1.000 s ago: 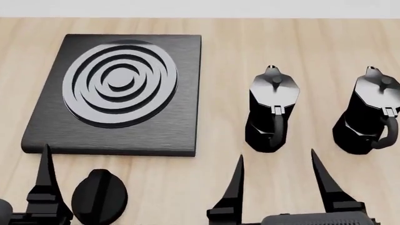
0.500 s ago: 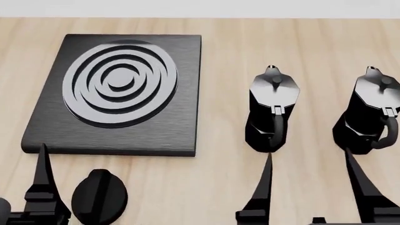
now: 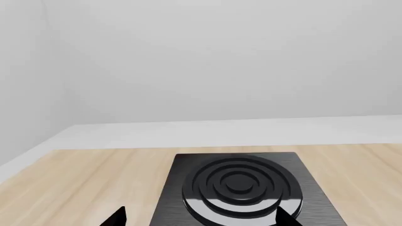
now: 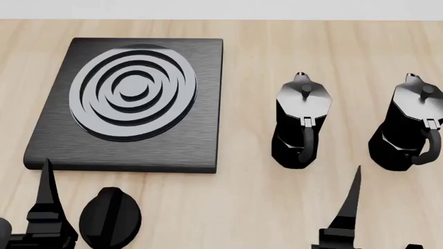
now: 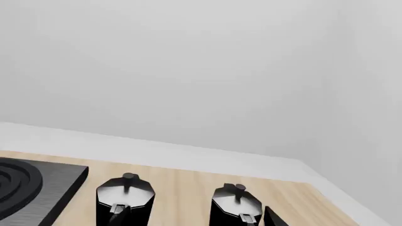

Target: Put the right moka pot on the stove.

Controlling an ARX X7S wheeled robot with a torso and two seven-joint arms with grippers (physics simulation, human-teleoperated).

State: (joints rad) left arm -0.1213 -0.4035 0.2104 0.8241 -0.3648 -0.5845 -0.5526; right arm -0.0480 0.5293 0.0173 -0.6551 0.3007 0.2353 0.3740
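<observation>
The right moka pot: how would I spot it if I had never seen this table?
Find the stove, the wide black slab with silvery rings on the wooden table. Two black faceted pots stand apart on its right side. The right moka pot is the one farther from the stove, at the picture's edge, beyond its twin.
</observation>
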